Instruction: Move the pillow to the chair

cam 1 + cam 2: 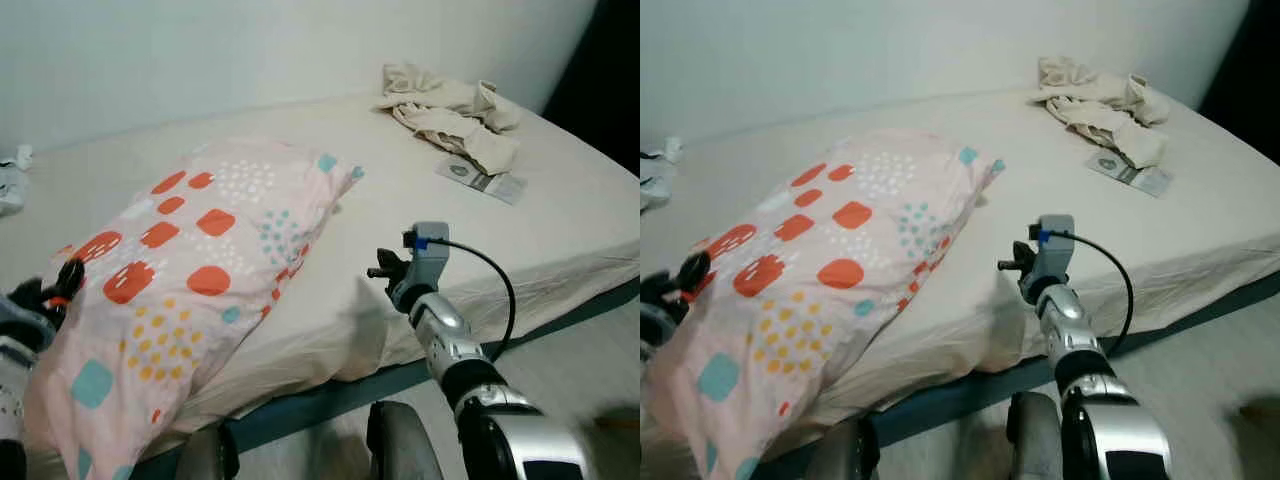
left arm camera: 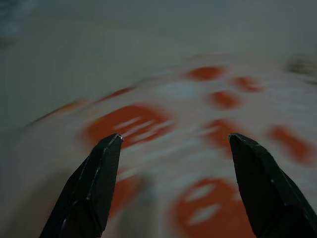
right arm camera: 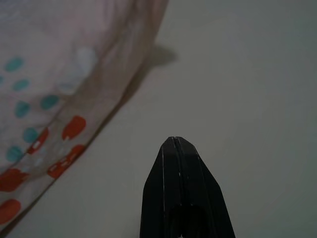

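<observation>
The bed (image 1: 560, 220), under a pale beige sheet, takes up most of what lies before the robot, running back to a plain white wall (image 1: 200, 50). The pillow (image 1: 190, 270) lies on the bed's near left part, pink with orange, yellow, teal and white spots; its long axis runs diagonally, one end pointing toward the far middle of the bed and the other hanging a little over the near edge at the robot's left. It is plump and lies flat on its broad side. At the far right of the bed sits a heap of crumpled cream cloth (image 1: 450, 115), with a flat packet (image 1: 482, 178) just beside it, nearer the robot. A bit of white cloth (image 1: 10, 175) lies at the far left edge. The right gripper (image 3: 177, 148) hovers above bare sheet just to the right of the pillow's long side, its two fingers pressed together and holding nothing; a black cable (image 1: 495, 275) loops off its wrist. The left gripper (image 2: 171, 141) is at the pillow's near left end, fingers (image 2: 99, 173) spread wide apart over the spotted fabric, which looks blurred in its wrist view.
</observation>
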